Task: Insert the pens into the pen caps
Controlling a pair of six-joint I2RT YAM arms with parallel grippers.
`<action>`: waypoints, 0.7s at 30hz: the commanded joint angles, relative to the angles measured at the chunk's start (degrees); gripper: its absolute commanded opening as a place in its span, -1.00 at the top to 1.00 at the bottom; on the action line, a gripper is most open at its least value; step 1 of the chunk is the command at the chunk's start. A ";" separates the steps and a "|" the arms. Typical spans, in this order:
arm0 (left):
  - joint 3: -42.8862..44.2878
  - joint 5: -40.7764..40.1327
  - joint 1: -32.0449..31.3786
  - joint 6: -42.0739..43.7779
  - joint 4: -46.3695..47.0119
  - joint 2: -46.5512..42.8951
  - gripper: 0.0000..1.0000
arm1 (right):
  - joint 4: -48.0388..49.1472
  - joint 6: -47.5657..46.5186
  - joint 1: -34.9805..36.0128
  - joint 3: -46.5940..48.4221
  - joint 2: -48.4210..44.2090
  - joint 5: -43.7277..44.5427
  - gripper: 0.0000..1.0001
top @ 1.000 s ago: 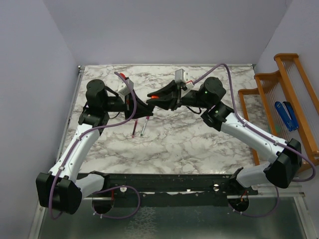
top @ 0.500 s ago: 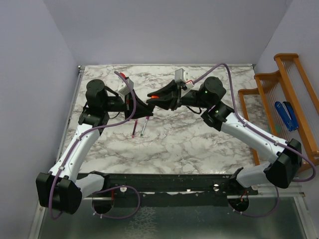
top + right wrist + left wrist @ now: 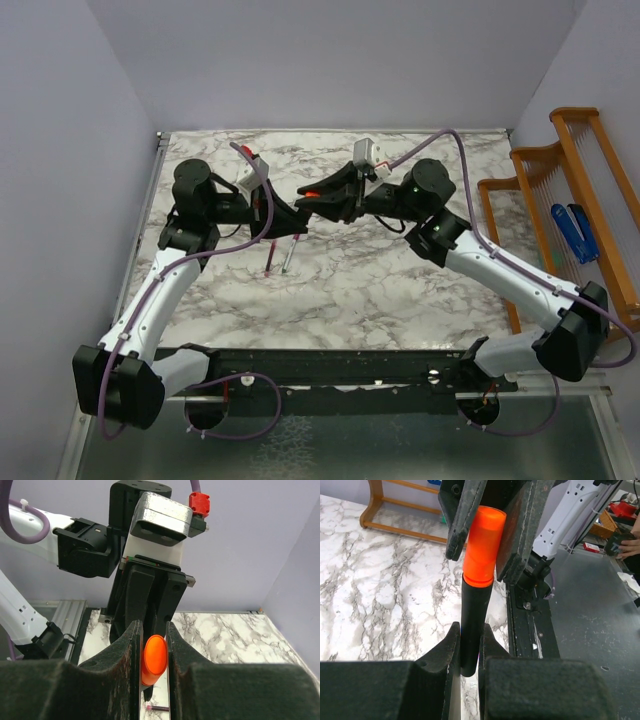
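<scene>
Looking from the near edge outward: both arm bases sit on the black rail (image 3: pixel 330 368), left arm on the left, and each arm reaches forward over the marble surface (image 3: pixel 400 290)

Mid surface, left of centre: red-pink pen (image 3: pixel 270 258) and silver-grey pen (image 3: pixel 290 253) lie flat, just beside each other and roughly parallel, both uncapped ends not resolvable in the top view. Neither end effector touches them

Above and just beyond those two pens the arms meet tip to tip, off the surface:
- left end effector (image 3: pixel 468 632) pinches the black marker (image 3: pixel 471 625) by its barrel, fingers pressed against both sides, marker pointing away from the wrist toward the other arm
- orange cap (image 3: pixel 483 547) sits over the far end of the marker, its rim overlapping the black barrel; cannot tell whether it is fully seated
- right end effector (image 3: pixel 153 627) pinches the orange cap, one pad on either side, jaws narrow; in the right wrist view the cap shows between the pads with the left end effector's black fingers directly behind it

Marker and cap are in line, held in the air between the two arms

Right of the surface: wooden rack (image 3: pixel 560 180) with a blue object (image 3: pixel 575 230) lying in it, well apart from both arms
</scene>
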 commanded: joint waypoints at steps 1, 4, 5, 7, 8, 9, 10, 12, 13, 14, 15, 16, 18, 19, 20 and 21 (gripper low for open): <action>11.46 -16.05 0.83 -5.86 22.56 -1.70 1.00 | -26.01 10.35 7.45 -16.11 6.07 -16.00 0.98; 11.75 -16.05 0.84 -6.03 22.56 -1.69 1.00 | -21.82 13.04 7.53 -17.20 6.28 -17.60 0.98; 11.76 -16.03 0.84 -6.03 22.56 -1.74 1.00 | -22.35 12.85 7.60 -16.62 7.06 -17.82 0.98; 11.52 -16.02 0.84 -6.03 22.56 -1.97 1.00 | -27.67 10.01 7.87 -14.04 8.87 -17.81 0.98; 11.38 -16.05 0.84 -6.03 22.56 -2.14 1.00 | -31.31 7.97 7.92 -12.06 9.99 -17.48 0.98; 11.22 -16.03 0.84 -6.03 22.56 -2.24 1.00 | -35.12 5.84 7.97 -10.32 11.14 -16.96 0.98; 11.09 -16.09 0.84 -6.03 22.56 -2.35 1.00 | -38.33 4.12 7.98 -8.39 12.17 -16.49 0.98; 10.83 -16.14 0.82 -6.03 22.56 -2.56 1.00 | -43.06 1.82 7.96 -5.68 13.76 -15.23 0.98; 10.87 -16.14 0.84 -5.97 22.60 -2.64 1.00 | -43.86 1.68 7.98 -5.00 14.26 -14.80 0.98; 10.92 -16.14 0.84 -5.88 22.63 -2.66 1.00 | -44.14 1.66 8.03 -4.71 14.65 -14.69 0.98; 11.03 -16.14 0.82 -5.86 22.59 -2.60 1.00 | -43.69 1.88 8.11 -4.89 14.75 -14.78 0.98; 11.24 -16.09 0.90 -5.78 22.63 -2.54 1.00 | -42.90 2.53 8.22 -5.41 14.69 -14.90 0.98; 11.55 -16.28 0.97 -5.65 22.60 -2.48 1.00 | -41.89 3.19 8.54 -6.85 14.51 -14.86 0.98; 11.65 -16.68 0.99 -5.58 22.64 -2.49 1.00 | -41.46 3.48 8.70 -7.57 14.36 -14.89 0.98; 11.73 -17.06 1.05 -5.39 22.64 -2.57 1.00 | -41.06 3.79 8.83 -8.56 14.22 -14.79 0.98; 11.75 -17.43 1.18 -5.27 22.64 -2.63 1.00 | -40.65 4.13 8.94 -9.26 14.01 -14.83 0.98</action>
